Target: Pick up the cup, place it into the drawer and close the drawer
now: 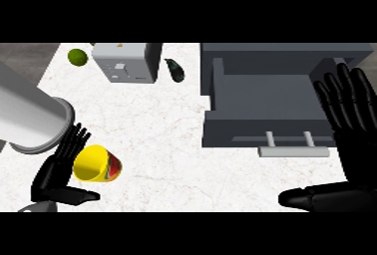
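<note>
**Just beside the cup: left hand open, drawer pulled out**

Low at the left of the white marbled surface (169, 149), the yellow cup (94, 162) stands upright, its mouth turned up, with a patch of red and green on its outer wall. The left hand (52, 180) sits on the cup's left side. Its fingers (71, 145) run straight up along the rim and its thumb points right underneath, so the hand is open rather than wrapped round the cup (whether the fingers actually touch it cannot be told). A large grey cylindrical object juts into view above the hand.

Well apart, at the upper right, the dark grey drawer (250, 133) stands open, its pale handle (293, 150) facing the near side. The right hand (357, 164) rests open at the right edge, fingers up, partly in front of the drawer's right wall.

Along the far side sit a green lime (78, 56), a grey toaster (126, 62) and a dark elongated vegetable (175, 69).
</note>
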{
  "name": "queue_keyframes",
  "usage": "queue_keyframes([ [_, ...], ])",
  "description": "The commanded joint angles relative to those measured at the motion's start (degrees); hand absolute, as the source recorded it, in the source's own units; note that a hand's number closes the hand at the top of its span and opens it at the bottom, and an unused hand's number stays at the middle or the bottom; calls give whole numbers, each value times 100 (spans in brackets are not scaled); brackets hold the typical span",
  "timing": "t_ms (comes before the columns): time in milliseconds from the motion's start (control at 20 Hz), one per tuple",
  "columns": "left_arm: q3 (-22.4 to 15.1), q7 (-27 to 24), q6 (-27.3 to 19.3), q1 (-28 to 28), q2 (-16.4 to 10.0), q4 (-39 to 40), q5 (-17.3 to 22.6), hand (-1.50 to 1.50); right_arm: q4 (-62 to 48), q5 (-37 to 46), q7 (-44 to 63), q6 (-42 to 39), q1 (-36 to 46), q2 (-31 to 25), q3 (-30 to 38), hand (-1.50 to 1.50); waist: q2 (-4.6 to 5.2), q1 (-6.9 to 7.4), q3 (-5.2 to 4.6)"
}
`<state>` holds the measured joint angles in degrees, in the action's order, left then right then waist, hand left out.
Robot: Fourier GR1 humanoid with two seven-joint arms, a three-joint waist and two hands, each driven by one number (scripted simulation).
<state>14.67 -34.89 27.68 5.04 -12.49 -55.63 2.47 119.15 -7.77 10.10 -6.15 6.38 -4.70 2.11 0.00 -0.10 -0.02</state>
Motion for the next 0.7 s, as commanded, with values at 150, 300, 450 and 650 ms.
queue_keyframes([
  [150, 135, -1103, 101, 645, -410, 1717, -289, -150, 95, 324, -218, -13, -244, 197, -430, -150, 10, -38, -5],
  [300, -9, -1496, 226, 621, -504, 1895, -412, -150, 135, -271, 306, -42, 145, -74, 131, -150, 11, -33, -5],
  [450, -173, -1241, 218, 492, -436, 1643, -379, -150, 117, 611, 27, 298, 13, 289, -520, -150, 3, 0, -2],
  [650, -230, -1801, 157, 777, -320, 2207, -449, -150, 304, 187, 366, 202, 109, 180, -330, -150, 9, -31, -7],
])
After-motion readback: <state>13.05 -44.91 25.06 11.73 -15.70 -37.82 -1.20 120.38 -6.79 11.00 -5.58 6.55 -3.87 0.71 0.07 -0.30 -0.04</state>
